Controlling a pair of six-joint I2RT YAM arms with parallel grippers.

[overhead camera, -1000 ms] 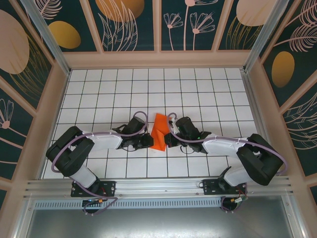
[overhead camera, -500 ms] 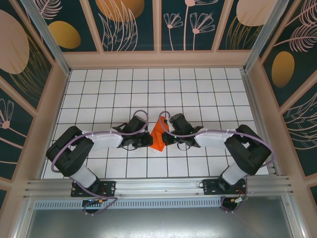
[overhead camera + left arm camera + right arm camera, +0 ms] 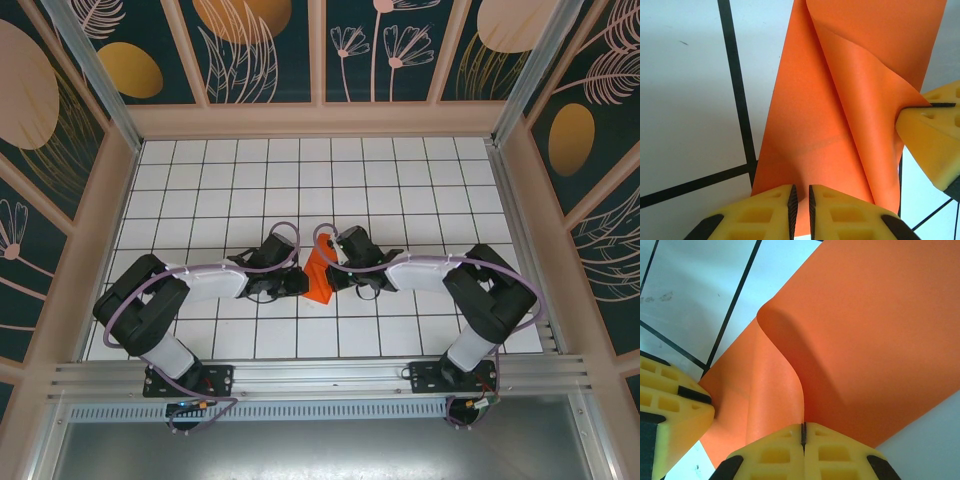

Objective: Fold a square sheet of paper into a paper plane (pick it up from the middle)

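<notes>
The orange sheet of paper (image 3: 319, 278) lies partly folded on the white tiles between my two grippers, as a narrow upright wedge. In the left wrist view the sheet of paper (image 3: 840, 100) has one flap lifted and curled over. My right gripper (image 3: 803, 432) is shut on that flap's edge, and the sheet of paper (image 3: 865, 330) bends up into its jaw seam. My left gripper (image 3: 801, 210) rests on the near edge of the flat layer, with a thin gap between its yellow fingers and nothing pinched. From above, the left gripper (image 3: 303, 284) and right gripper (image 3: 332, 272) almost touch. No finished paper plane is in view.
The floor is white tile (image 3: 400, 190) with black grid lines, and open tiles lie behind and to both sides of the paper. Wooden walls (image 3: 320, 120) enclose the area. An aluminium rail (image 3: 320, 375) runs along the near edge by the arm bases.
My right gripper has moved left with the flap, and its arm has swung in. The paper looks narrower from above. The left arm has barely moved.
</notes>
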